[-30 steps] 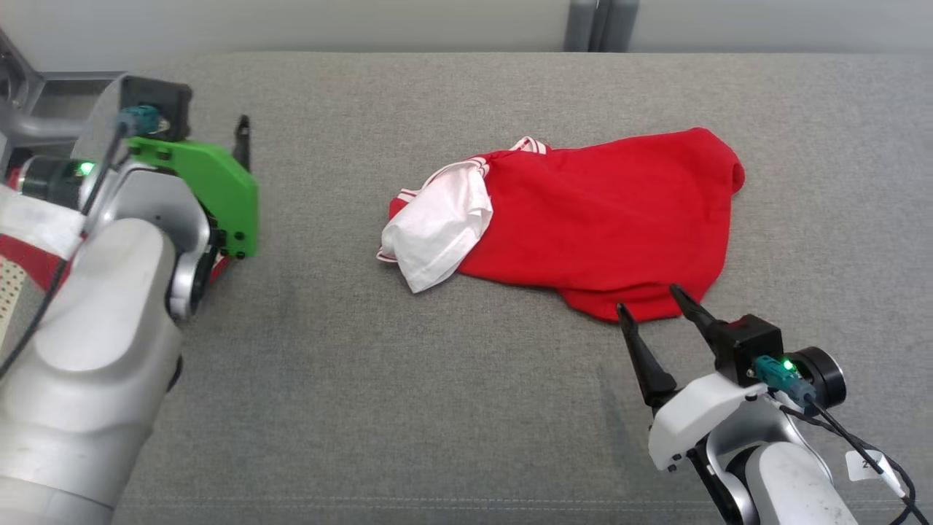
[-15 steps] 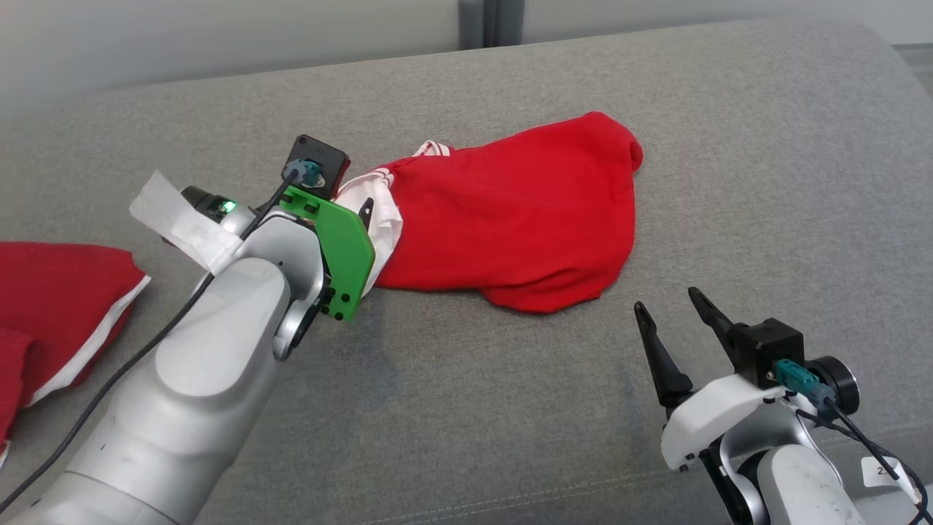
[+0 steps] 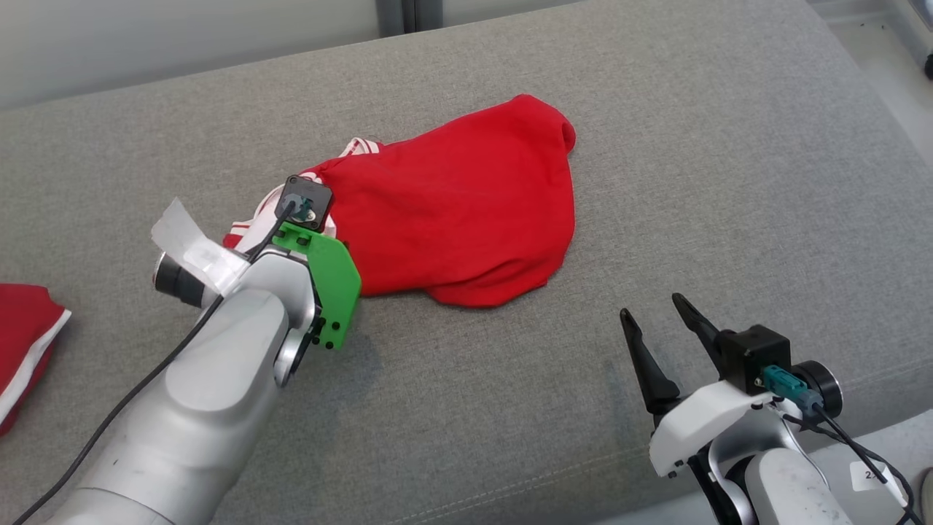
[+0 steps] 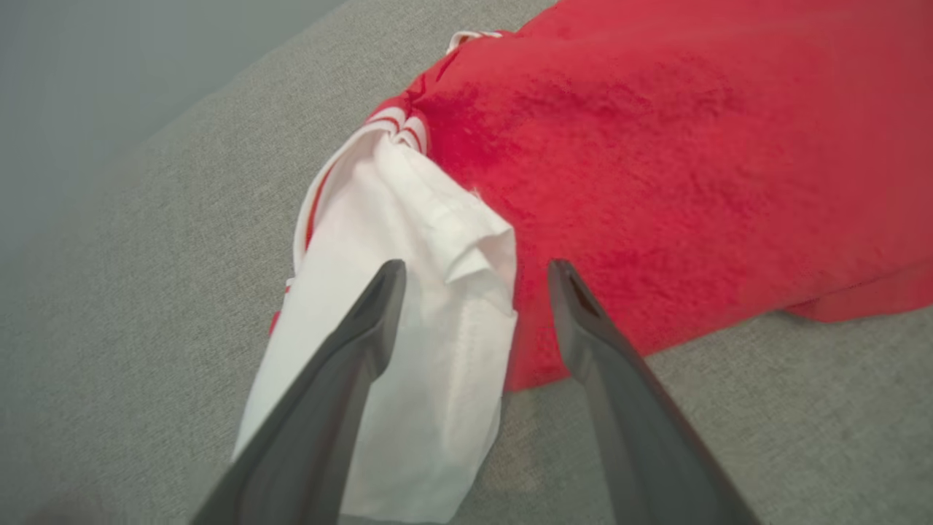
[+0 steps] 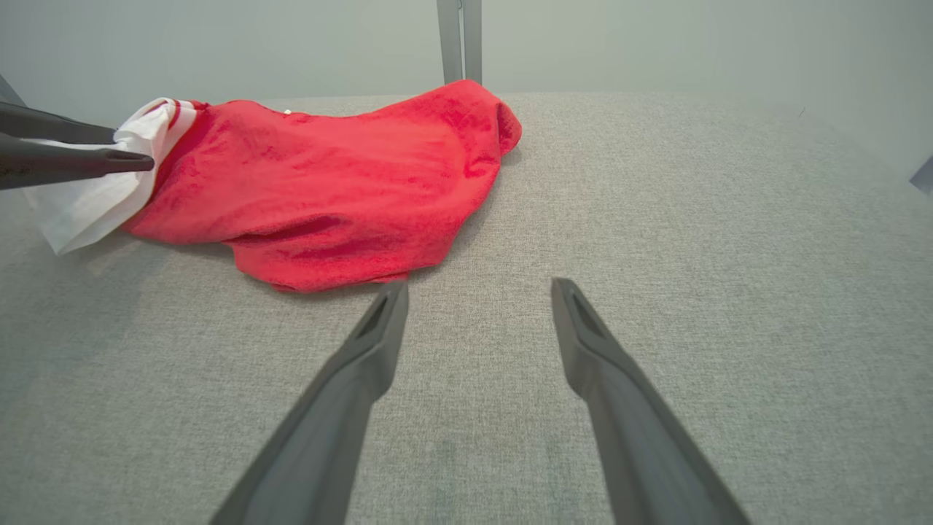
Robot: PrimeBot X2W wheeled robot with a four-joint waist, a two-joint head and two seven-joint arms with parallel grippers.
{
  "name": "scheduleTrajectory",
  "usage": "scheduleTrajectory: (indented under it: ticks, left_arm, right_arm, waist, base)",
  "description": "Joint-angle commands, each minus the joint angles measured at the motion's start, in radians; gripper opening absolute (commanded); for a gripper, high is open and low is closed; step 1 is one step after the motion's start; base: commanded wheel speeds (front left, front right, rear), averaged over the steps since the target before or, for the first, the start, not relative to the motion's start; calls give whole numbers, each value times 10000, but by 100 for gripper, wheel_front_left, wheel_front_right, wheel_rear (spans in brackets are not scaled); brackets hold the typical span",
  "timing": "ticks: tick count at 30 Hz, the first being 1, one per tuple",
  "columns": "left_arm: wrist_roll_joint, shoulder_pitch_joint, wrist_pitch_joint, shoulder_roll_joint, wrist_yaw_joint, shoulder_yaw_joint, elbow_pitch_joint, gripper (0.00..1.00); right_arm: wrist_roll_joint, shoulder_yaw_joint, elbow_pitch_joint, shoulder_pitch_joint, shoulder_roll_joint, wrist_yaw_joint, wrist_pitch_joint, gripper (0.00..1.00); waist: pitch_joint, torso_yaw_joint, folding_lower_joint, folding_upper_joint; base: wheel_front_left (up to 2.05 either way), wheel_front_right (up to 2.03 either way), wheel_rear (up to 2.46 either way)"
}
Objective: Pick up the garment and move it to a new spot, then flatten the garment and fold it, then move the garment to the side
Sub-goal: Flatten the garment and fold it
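The garment (image 3: 466, 204) is a crumpled red shirt with a white sleeve and red-white striped trim, lying on the grey cushion (image 3: 729, 182). In the left wrist view my left gripper (image 4: 475, 266) is open, its two fingers straddling the white sleeve (image 4: 415, 240) at the garment's left end, with no grip. In the head view the green wrist bracket (image 3: 332, 281) hides those fingers. My right gripper (image 3: 652, 306) stands open over bare cushion, a little in front of and to the right of the garment's near hem (image 5: 328, 270). The right gripper (image 5: 479, 286) holds nothing.
Another red cloth with a white edge (image 3: 25, 343) lies at the far left of the cushion. A grey post (image 3: 401, 14) stands behind the cushion. The cushion's front edge runs past my right arm and pale floor (image 3: 889, 65) shows at the right.
The head camera has turned, shifting the whole picture. My left arm has swung in from the far left to the garment's white sleeve end. Both grippers stay open; the garment lies as before.
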Motion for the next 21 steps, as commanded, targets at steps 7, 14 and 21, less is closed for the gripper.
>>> scheduleTrajectory:
  ticks: [7, 14, 21]
  left_arm:
    - [-234, 71, -125, 19, 139, 203, 470, 82]
    - [-321, -217, -773, -47, 70, 317, 757, 0]
    - [-23, -800, -1697, 129, 360, 409, 711, 0]
  right_arm:
    - [40, 104, 40, -104, -15, 1, -46, 100]
    - [7, 150, 48, -129, -16, 1, -20, 100]
    - [-6, 119, 83, -5, -15, 1, -24, 100]
  waist:
    - [30, -148, 0, 0]
    - [28, -203, 0, 0]
    - [-118, -55, 0, 0]
  base:
    - [0, 0, 0]
    - [0, 0, 0]
    - [0, 0, 0]
